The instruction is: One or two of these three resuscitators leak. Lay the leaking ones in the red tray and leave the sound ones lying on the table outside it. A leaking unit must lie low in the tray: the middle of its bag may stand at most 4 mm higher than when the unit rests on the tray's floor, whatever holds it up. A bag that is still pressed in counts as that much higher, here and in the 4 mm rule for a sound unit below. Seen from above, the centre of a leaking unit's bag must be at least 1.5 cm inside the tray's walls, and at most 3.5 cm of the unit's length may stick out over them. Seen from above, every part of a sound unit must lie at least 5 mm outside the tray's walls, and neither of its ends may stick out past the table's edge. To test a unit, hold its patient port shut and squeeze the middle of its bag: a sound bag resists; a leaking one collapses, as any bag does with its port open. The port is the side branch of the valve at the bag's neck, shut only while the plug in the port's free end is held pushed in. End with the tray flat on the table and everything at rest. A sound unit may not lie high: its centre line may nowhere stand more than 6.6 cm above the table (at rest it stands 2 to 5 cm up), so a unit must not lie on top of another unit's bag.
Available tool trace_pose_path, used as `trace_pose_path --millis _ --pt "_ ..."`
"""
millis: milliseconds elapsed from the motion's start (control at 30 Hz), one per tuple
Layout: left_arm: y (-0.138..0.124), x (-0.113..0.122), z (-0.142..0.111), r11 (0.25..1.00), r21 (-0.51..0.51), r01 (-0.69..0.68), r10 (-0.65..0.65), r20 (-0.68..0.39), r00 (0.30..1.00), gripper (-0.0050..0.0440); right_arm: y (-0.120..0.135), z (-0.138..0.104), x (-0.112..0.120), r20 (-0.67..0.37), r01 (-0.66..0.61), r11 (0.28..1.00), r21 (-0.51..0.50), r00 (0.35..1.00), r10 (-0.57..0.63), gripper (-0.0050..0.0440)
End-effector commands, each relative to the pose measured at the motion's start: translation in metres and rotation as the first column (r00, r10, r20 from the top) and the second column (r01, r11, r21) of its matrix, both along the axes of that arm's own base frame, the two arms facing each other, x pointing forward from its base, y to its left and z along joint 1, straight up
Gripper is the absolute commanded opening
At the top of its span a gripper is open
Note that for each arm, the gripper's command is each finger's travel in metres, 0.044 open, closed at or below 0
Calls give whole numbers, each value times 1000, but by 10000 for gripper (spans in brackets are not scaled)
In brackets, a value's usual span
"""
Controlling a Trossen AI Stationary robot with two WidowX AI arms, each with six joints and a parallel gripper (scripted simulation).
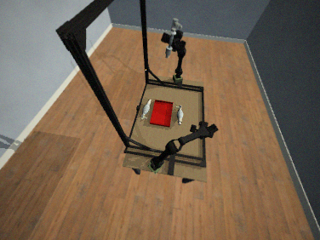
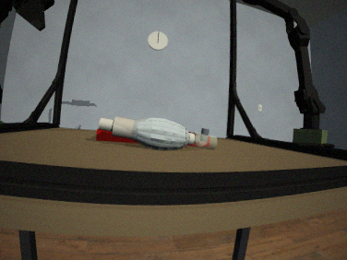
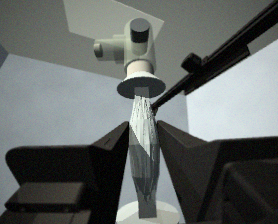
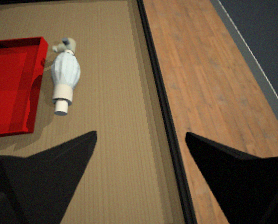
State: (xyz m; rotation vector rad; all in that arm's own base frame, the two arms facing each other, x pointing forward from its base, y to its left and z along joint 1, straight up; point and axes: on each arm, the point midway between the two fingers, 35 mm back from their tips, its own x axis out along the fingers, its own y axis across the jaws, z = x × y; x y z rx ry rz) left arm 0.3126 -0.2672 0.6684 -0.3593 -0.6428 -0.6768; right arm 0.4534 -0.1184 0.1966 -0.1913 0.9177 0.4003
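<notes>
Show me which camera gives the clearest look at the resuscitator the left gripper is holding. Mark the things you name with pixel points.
The left wrist view: the held resuscitator's bag (image 1: 170, 42) (image 3: 144, 145) fills its middle, valve above. The top view shows the unit small beside the arm; the exterior shows at most a cropped bit; the right wrist, none.

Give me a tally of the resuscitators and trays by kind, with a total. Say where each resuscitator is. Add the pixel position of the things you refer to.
Resuscitators: 3 (one in the left gripper (image 1: 170, 41) (image 3: 144, 125), one on the table (image 1: 140, 132) (image 2: 92, 159) (image 4: 115, 90) at each of two opposite sides of the tray (image 1: 162, 113) (image 2: 106, 135) (image 4: 15, 85))
Trays: 1, red
Total: 4
</notes>
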Motion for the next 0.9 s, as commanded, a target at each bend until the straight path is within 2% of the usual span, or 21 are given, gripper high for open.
trace_pose_path --millis 0,100,300,333,667,867 --pt "-38 42 -50 996 91 11 1 -139 990 0 0 0 0 -1 -1 1000 0 1000 1 440" --pt "-58 63 -83 989 148 24 10 -228 974 0 0 0 0 -1 -1 1000 0 1000 1 440" --pt "-58 63 -83 989 148 24 10 -228 974 0 0 0 0 -1 -1 1000 0 1000 1 440" --pt "-73 77 -110 980 196 37 19 -276 961 0 0 -1 0 -2 -1 1000 2 1000 1 440" --pt "-121 126 -234 923 369 111 114 -536 837 0 0 -1 0 -2 -1 1000 2 1000 1 440" --pt "-121 126 -234 923 369 111 114 -536 837 0 0 -1 0 -2 -1 1000 2 1000 1 440"
